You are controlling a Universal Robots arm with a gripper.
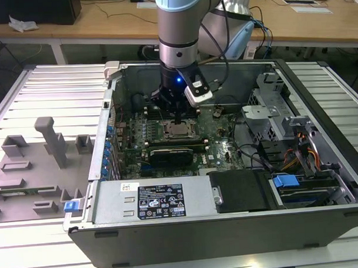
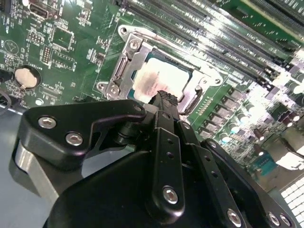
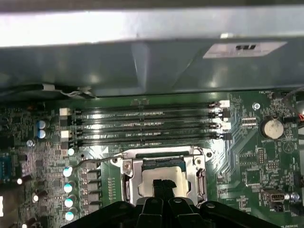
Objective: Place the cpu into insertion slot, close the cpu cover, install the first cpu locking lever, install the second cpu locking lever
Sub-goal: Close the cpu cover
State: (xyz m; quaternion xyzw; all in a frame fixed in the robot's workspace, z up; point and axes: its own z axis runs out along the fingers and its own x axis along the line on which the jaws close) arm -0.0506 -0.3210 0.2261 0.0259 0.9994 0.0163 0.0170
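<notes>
Green motherboard (image 2: 66, 78), silvery square cpu (image 2: 152, 78)

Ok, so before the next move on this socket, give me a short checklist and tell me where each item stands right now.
1. cpu seated: ok, its silvery top shows through the window of the cover.
2. cover down: ok, the frame looks flat around the cpu.
3. lever latched: cannot tell; a wire arm runs out sideways from the cover's corner.
4. pincer centred over the cpu: ok, tips shut.
5. pincer touching the cpu: cannot tell.
6. memory slots clear of the pincer: ok.
</notes>
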